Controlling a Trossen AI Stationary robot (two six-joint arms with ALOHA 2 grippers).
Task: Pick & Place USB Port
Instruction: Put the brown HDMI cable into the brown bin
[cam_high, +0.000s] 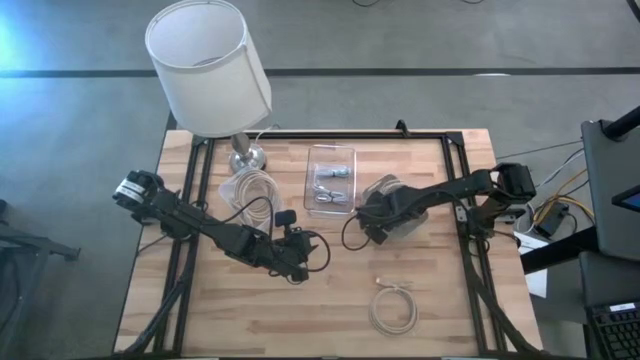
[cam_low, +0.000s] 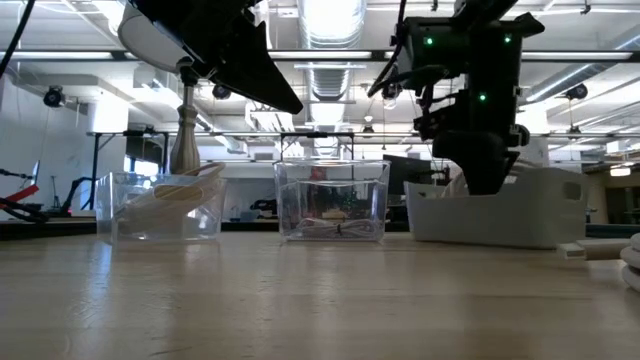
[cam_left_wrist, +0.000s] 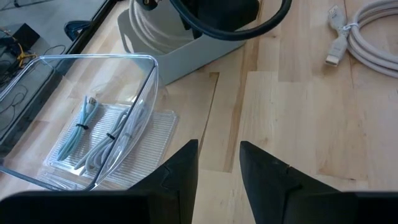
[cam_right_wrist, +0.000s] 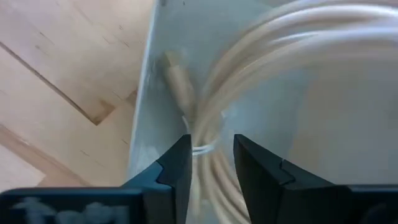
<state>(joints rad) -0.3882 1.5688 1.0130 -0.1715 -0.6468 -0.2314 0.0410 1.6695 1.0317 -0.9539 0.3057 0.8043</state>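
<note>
The right gripper (cam_right_wrist: 210, 163) reaches into the grey bin (cam_high: 405, 218), jaws apart astride the coiled USB cable (cam_right_wrist: 267, 81) inside. The left gripper (cam_left_wrist: 219, 163), jaws slightly parted and empty, waits beside the bin, near the clear tray (cam_left_wrist: 74, 112).

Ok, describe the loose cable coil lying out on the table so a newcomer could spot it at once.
Start at the wooden table and go to the edge farthest from the white lamp. There, past the right gripper, a pale coiled cable lies flat on bare wood. Unlike the other cables, it sits in no container.
</note>
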